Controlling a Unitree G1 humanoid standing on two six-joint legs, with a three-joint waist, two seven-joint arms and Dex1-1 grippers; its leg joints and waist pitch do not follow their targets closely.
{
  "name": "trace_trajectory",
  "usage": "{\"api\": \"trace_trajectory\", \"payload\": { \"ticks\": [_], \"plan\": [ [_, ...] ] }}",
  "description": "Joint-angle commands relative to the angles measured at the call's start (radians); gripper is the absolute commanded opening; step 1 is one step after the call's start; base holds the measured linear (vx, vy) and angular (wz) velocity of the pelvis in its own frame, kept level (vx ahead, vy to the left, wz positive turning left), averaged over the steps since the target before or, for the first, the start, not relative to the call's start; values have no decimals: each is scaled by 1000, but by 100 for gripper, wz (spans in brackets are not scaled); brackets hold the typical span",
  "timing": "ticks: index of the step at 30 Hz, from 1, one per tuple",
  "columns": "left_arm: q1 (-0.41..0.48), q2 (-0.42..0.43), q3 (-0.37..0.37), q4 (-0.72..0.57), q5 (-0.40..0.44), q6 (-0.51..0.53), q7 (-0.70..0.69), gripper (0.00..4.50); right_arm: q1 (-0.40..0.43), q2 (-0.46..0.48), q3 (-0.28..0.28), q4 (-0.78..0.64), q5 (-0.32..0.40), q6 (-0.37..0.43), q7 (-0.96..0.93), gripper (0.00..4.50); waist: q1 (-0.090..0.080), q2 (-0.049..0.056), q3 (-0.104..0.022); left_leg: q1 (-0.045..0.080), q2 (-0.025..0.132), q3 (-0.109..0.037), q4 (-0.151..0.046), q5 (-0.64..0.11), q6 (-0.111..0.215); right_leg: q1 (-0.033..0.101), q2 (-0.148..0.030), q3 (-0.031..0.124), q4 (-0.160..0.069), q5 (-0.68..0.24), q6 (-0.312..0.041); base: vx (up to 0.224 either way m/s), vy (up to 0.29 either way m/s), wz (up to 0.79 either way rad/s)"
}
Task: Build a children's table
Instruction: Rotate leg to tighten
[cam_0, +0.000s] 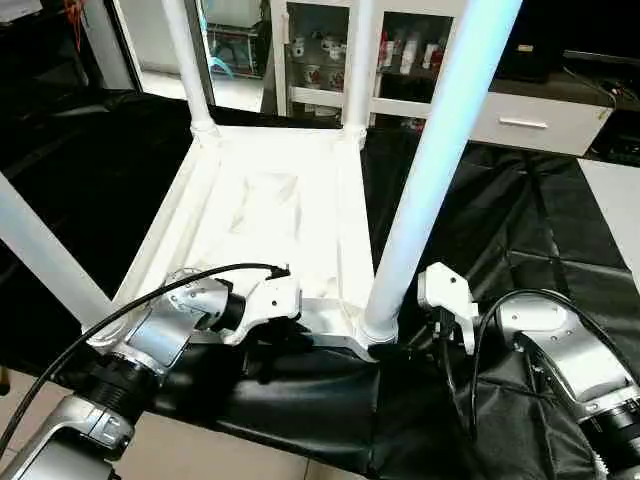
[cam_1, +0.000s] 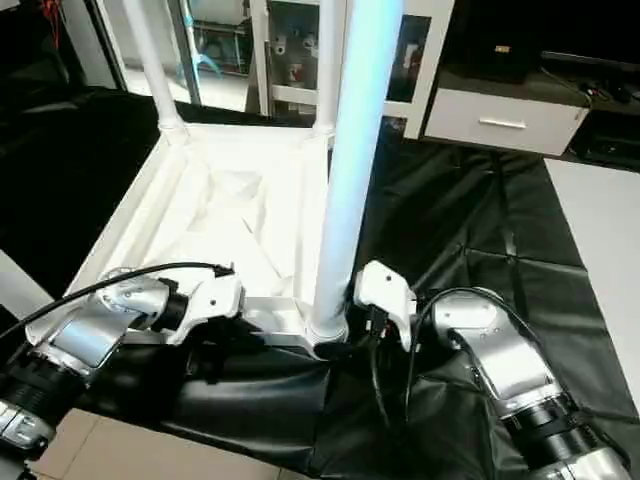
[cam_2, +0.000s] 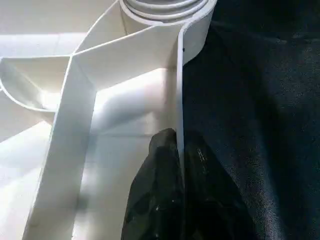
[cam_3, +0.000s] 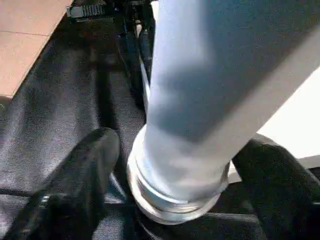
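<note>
Where the left gripper (cam_2: 177, 200) pinches the near rim of the upturned table top (cam_0: 265, 215), its two black fingers (cam_2: 155, 195) are clamped on either side of the thin white wall, holding the piece steady on the black-draped work table (cam_0: 520, 230). Across from it, the right gripper (cam_3: 170, 195) straddles the base of the near right leg (cam_0: 440, 150): one black finger (cam_3: 82, 180) stands on each side of the flared end, and dark gaps show between pads and tube, so the jaws look spread around the leg rather than squeezing it. That leg stands nearly upright with its flared end at the near right corner socket (cam_0: 375, 335); whether it is pushed fully home cannot be told. Farther out, two more legs rise from the far left corner (cam_0: 203, 128) and the far right corner (cam_0: 352, 130), and a fourth white tube (cam_0: 45, 255) slants up at the near left, its foot hidden behind the left arm. By this showing the build is nearly done: four legs appear placed, and what likely remains is checking the seating and turning the table onto its feet.
</note>
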Motion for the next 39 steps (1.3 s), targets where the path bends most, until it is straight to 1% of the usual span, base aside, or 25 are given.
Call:
{"api": "trace_trajectory", "payload": {
  "ticks": [1,3,7,10,11,12,15,18,19,22,23,24,25,27,29,30,39],
  "plan": [
    [26,0,-24,15,7,-2,-5,0,-15,-1,1,10,-4,-13,17,342,0,-19,-46,-7,30,0,-65,-137,97,53,-49,34,-59,-162,-230,0,0,0],
    [26,1,-24,16,7,-3,-5,0,-16,0,2,13,-2,-13,22,334,0,-19,-46,-6,30,0,-65,-143,94,53,-49,33,-60,-175,-228,0,0,0],
    [26,4,-25,19,9,-3,-6,0,-20,5,2,20,0,-14,28,293,0,-20,-46,-6,30,0,-65,-143,92,53,-49,34,-59,-175,-226,0,0,0],
    [26,5,-25,19,9,-3,-8,0,-20,7,2,21,0,-13,31,281,1,-19,-47,-7,30,0,-64,-139,93,54,-49,34,-58,-168,-229,0,0,0],
    [26,6,-25,19,9,-2,-8,0,-21,8,2,21,0,-12,34,262,0,-19,-46,-7,30,0,-65,-139,93,54,-48,33,-59,-168,-229,0,0,0],
    [27,7,-26,19,9,-2,-9,0,-21,8,2,22,1,-12,37,262,0,-20,-47,-7,30,0,-64,-140,93,54,-48,33,-59,-170,-228,0,0,0],
    [29,10,-27,16,10,0,-10,0,-20,8,6,25,1,-15,43,242,0,-20,-47,-7,30,0,-64,-137,94,54,-48,33,-58,-168,-228,0,0,0],
    [31,11,-27,13,11,2,-10,0,-19,6,8,25,1,-16,49,239,1,-19,-47,-6,31,-1,-65,-138,95,53,-48,33,-58,-162,-232,0,0,0],
    [36,14,-27,11,11,2,-10,0,-17,3,12,26,-3,-20,54,228,1,-20,-47,-6,30,0,-64,-140,95,54,-48,33,-57,-162,-232,0,0,0],
    [39,17,-28,10,12,1,-11,0,-17,3,13,30,-13,-31,49,228,1,-20,-48,-6,31,0,-64,-131,97,54,-49,33,-56,-151,-234,0,0,0],
    [40,18,-28,10,12,1,-10,0,-20,9,8,35,-11,-20,38,256,1,-20,-48,-6,30,0,-64,-129,98,54,-48,33,-56,-147,-235,0,0,0],
    [41,18,-28,9,12,1,-10,0,-21,12,5,35,-5,-9,37,273,1,-20,-48,-6,30,0,-64,-131,98,54,-48,33,-56,-149,-236,0,0,0],
    [42,18,-27,7,12,3,-9,0,-21,17,1,31,14,18,47,285,0,-21,-47,-7,29,0,-64,-131,99,55,-48,33,-56,-150,-236,0,0,0],
    [42,17,-27,7,11,3,-8,0,-20,18,3,25,18,27,49,294,0,-21,-47,-6,30,0,-64,-136,97,54,-48,33,-57,-162,-233,0,0,0],
    [43,15,-27,10,11,0,-6,0,-18,19,13,25,-5,11,36,317,0,-21,-47,-6,30,0,-65,-144,91,53,-49,33,-58,-178,-228,0,0,0],
    [43,15,-27,10,11,0,-6,0,-18,19,13,25,-5,11,36,326,0,-21,-47,-6,30,0,-65,-145,90,53,-49,33,-59,-180,-227,0,0,0],
    [44,15,-27,15,14,-2,-2,0,-18,21,21,37,-21,7,35,326,0,-22,-47,-6,30,0,-64,-142,90,53,-48,33,-58,-174,-227,0,0,0]
  ]
}}
